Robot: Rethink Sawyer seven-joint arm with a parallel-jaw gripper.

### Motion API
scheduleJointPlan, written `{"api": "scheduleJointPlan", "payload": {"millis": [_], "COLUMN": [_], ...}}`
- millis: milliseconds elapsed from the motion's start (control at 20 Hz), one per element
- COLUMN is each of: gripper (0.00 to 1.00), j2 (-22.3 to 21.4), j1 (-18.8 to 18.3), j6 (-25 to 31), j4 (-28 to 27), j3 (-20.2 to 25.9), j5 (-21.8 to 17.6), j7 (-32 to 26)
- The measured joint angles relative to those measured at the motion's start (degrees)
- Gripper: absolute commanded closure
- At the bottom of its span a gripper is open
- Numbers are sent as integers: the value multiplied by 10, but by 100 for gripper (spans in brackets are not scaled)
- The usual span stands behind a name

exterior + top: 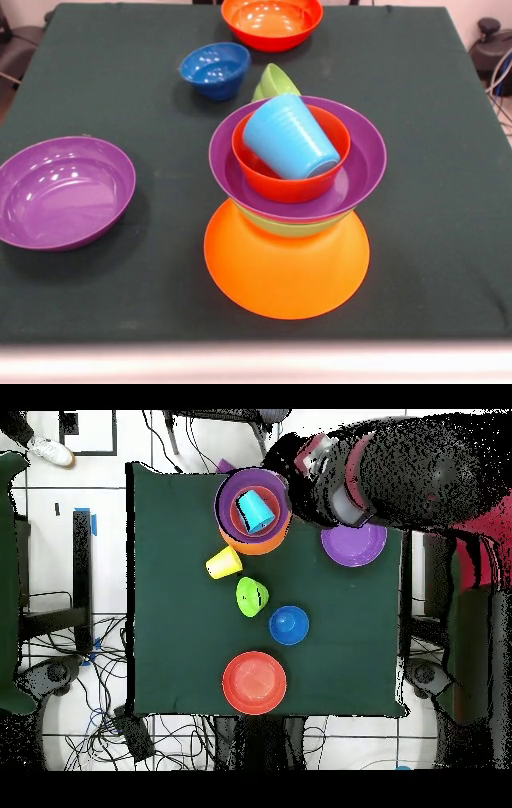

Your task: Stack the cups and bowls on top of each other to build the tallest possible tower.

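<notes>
Where the tower (pixel 286 240) stands near the table's (pixel 96 88) front edge, you see an upturned orange bowl (pixel 286 272) carrying a green bowl (pixel 292 226), a purple bowl (pixel 360 172), a red-orange bowl (pixel 272 180) and a tilted blue cup (pixel 288 136). A second purple bowl (pixel 62 190) lies left. Neither view lets you judge the gripper's opening, as it is absent from the front one and unclear in the overhead one.

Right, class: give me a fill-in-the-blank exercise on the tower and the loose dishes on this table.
1. The tower stands on an upturned ____ bowl.
2. Tilted in the tower's red-orange bowl lies the light ____ cup.
3. Between the yellow cup and the dark blue bowl lies a tipped ____ bowl.

Missing words: orange; blue; green.
</notes>
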Motion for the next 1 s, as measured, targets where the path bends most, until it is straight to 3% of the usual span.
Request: {"api": "scheduleJointPlan", "payload": {"millis": [1000], "gripper": [0], "j2": [6], "j1": [6], "j6": [3], "j4": [-23], "j3": [-22], "j5": [-79], "j7": [0]}}
